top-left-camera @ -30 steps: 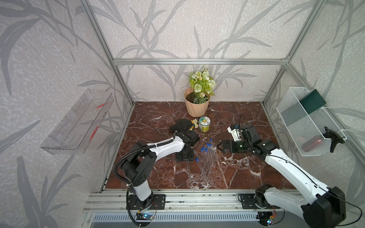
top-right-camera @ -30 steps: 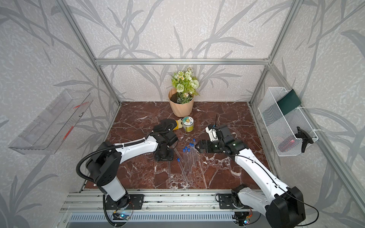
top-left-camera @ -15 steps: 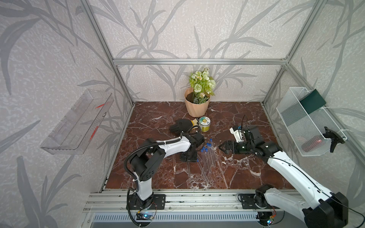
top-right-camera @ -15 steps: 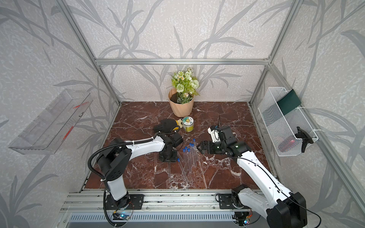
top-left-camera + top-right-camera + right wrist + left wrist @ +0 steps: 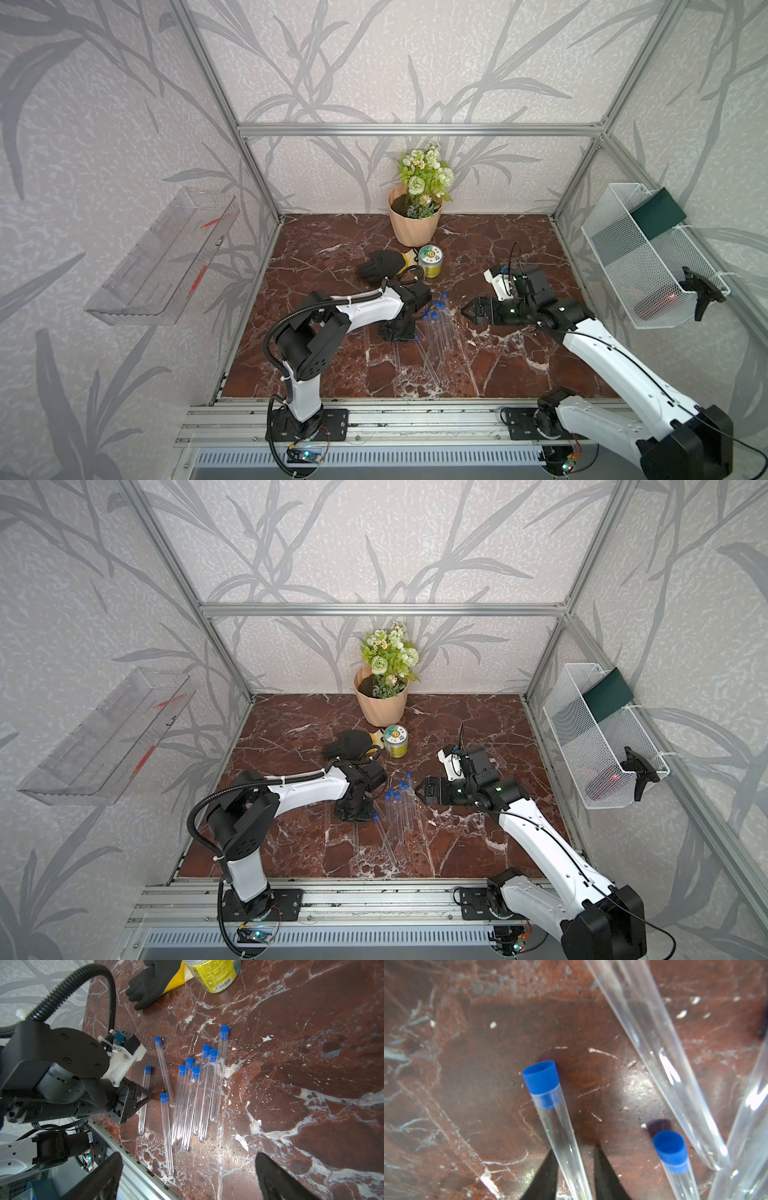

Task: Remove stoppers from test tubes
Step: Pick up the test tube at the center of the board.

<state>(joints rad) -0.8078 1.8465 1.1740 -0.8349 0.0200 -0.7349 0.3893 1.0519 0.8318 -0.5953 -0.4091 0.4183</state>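
On the marble (image 5: 467,1064), just left of the other tubes (image 5: 199,1095), my left gripper (image 5: 573,1147) straddles one tube (image 5: 560,1126) below its stopper (image 5: 540,1078), jaws narrow, a gap showing on one side. My right gripper (image 5: 188,1154) gapes wide nearby.

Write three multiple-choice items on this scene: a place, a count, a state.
1. The yellow-labelled jar stands: A) in the wire basket; B) beside the black glove; C) on the wall shelf.
2. Blue stoppers in the right wrist view: A) five; B) nine; C) twelve.
3. The right claw is: A) open and empty; B) shut on a tube; C) holding a stopper.
Key: 1B, they lie side by side; 2B, nine, each plugging a test tube; 3A, its fingers stand wide apart, gripping nothing.
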